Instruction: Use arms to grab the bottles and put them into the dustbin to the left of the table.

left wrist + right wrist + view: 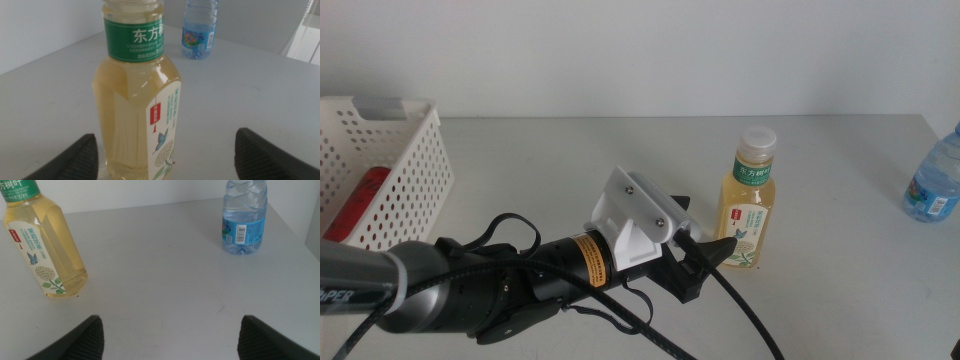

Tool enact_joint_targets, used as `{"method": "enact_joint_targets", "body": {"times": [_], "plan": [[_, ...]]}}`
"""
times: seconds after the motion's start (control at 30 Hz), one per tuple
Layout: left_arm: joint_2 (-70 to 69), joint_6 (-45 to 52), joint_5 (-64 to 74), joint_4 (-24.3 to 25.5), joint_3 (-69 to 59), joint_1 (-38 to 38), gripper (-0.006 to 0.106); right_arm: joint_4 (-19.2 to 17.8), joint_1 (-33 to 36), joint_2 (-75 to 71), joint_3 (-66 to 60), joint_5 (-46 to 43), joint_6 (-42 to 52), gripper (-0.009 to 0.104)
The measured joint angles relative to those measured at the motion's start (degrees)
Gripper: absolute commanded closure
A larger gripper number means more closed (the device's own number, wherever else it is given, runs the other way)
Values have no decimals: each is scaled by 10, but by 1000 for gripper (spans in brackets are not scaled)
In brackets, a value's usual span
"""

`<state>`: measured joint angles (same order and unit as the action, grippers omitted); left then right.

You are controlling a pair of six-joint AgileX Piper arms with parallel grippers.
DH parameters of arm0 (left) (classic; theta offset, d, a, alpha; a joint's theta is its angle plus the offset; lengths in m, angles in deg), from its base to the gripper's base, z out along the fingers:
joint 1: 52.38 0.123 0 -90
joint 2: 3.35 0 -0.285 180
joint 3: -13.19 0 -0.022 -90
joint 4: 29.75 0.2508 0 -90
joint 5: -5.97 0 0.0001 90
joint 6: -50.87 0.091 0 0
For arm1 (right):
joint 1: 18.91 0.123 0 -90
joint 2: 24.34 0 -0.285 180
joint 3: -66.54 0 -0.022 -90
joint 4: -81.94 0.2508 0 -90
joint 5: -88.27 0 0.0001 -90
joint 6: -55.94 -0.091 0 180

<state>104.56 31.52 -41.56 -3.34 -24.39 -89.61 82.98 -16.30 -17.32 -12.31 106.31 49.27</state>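
The left arm (470,285) is a thick black tube, glossy toward its base, where part of a white printed word ending in "PER" shows near the picture's edge. A yellow sticker (590,260) with dark print wraps the wrist like a band. Ahead of it sits a white angular bracket (638,222), its flat plate fastened with two small screws. Black cables (740,305) loop loosely round the wrist, and one runs off under the arm. The left gripper (705,262) is matte black with blunt, wedge-shaped fingers (65,161). Of the right arm only the right gripper (167,340) shows, its fingertips (277,339) the same dark matte wedges.
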Motion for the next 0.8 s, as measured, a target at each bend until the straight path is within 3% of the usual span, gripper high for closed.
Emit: {"method": "enact_joint_targets", "body": {"times": [0.1, 0.23, 0.8], "plan": [[24, -36, -34, 55, 10, 29, 7, 0, 0, 0, 0, 0, 0, 22], [56, -56, -44, 86, 36, 46, 7, 0, 0, 0, 0, 0, 0, 22], [165, -81, -44, 115, 163, 47, 7, 0, 0, 0, 0, 0, 0, 22]]}}
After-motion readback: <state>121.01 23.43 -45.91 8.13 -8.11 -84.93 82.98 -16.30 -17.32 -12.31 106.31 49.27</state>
